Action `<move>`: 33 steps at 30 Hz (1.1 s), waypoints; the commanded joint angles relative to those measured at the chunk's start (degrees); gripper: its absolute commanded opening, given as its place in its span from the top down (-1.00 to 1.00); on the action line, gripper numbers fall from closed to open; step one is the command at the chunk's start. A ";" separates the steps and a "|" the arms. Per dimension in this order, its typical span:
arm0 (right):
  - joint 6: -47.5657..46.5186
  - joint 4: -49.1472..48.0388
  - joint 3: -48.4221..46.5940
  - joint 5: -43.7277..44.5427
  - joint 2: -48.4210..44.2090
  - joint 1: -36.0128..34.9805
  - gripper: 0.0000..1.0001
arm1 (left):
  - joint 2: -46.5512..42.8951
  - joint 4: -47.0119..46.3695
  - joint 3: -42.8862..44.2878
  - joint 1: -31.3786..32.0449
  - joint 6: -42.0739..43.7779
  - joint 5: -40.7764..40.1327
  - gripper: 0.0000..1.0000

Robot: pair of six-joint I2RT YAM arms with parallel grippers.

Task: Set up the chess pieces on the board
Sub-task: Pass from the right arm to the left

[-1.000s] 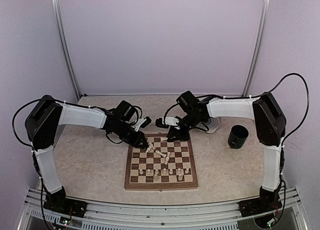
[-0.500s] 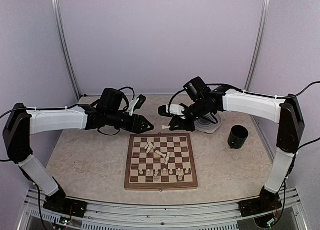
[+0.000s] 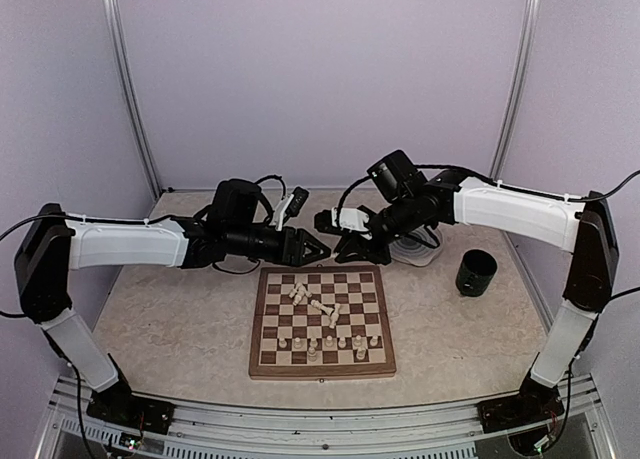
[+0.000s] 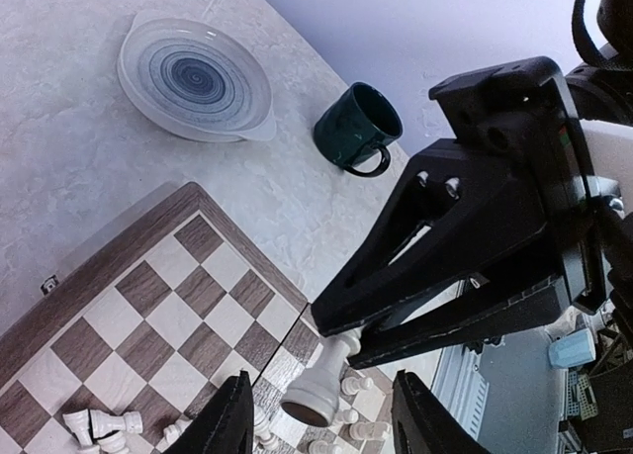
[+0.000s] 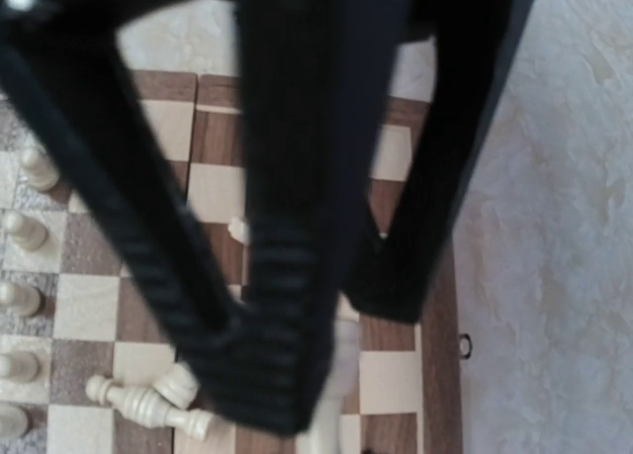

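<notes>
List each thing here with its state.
Left gripper: open, empty.
Right gripper: shut on a chess piece, held in the air.
Board: flat on the table.
Standing pieces: upright in the near rows.
Fallen pieces: lying mid-board.
Mug: upright.
Plate: empty.

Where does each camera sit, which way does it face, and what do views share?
Top: above, behind the bases, looking down on the board; left arm and right arm show.
Left wrist: over the board, facing plate, mug and right gripper holding a chess piece; open left gripper at bottom.
Right wrist: looks down on the board; blurred black fingers fill it.
Shared: top and left wrist show the mug.
</notes>
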State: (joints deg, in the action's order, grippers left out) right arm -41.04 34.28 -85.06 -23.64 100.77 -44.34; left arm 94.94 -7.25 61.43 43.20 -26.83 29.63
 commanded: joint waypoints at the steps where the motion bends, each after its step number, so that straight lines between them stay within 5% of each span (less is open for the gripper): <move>1: 0.51 0.79 0.94 -1.94 -2.67 -0.37 0.73 | 0.25 -2.17 -0.10 0.22 -1.05 0.85 0.06; 21: 0.69 0.04 2.06 -1.78 -2.93 -0.44 0.70 | 3.42 -6.75 -0.76 0.40 -2.70 8.29 0.74; 27: 3.90 -1.11 2.16 -6.89 -6.77 2.64 0.25 | 1.78 -15.54 -4.43 0.33 -4.73 10.04 0.86; 33: 16.17 -7.06 5.19 -24.48 -11.81 12.44 0.00 | -1.15 -32.41 -9.79 0.37 -10.11 9.31 0.87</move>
State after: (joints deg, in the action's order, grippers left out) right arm -34.57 32.27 -81.93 -35.09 93.03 -37.45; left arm 97.32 -25.30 53.78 43.29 -33.41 38.46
